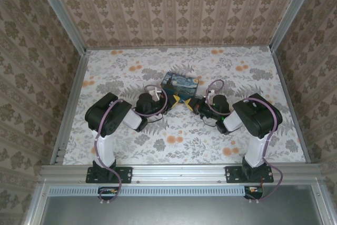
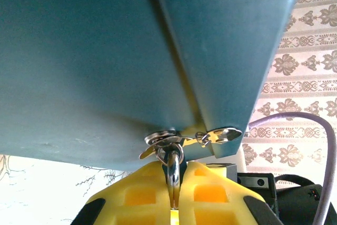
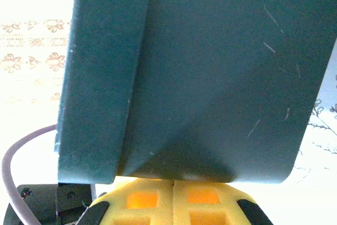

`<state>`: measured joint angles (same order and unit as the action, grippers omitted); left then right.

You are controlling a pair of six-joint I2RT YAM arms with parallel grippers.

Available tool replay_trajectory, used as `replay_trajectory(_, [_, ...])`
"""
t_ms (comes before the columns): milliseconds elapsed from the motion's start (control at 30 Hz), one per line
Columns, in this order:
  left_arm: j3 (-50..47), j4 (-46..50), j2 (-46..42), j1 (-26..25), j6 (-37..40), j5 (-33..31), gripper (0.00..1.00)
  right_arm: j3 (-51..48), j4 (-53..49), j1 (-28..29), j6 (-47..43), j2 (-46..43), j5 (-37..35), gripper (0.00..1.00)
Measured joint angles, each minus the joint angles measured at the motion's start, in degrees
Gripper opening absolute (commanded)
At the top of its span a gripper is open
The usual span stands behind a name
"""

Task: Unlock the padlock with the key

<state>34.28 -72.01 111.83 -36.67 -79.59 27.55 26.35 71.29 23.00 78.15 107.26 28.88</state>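
One rectangular blue-and-yellow starry-print tin mid flowered surface, open room beyond it. At its near edge: left yellow fingers clamped on a thin metal loop under the tin's teal corner, two small key-like metal pieces just beside; right yellow fingers pressed together, hold on anything impossible to tell.

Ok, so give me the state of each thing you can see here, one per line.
Tin: lid down, sitting at both grippers' fingertips.
Left gripper: shut on the metal loop.
Metal loop: pinched between the yellow fingers, hanging from the tin's clasp.
Right gripper: shut, fingers pressed together at the tin's edge.
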Motion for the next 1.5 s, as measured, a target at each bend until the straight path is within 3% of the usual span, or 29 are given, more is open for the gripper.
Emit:
replay_trajectory(1067, [1.90, -0.07, 0.02, -0.48, -1.49, -1.88, 0.00, 3.48, -1.38, -2.12, -1.88, 0.04, 2.25, 0.00])
replay_trajectory(1500, [3.85, -1.62, 3.37, -0.98, -1.88, -3.28, 0.00, 6.73, -7.72, -2.51, -1.68, 0.11, 2.58, 0.00])
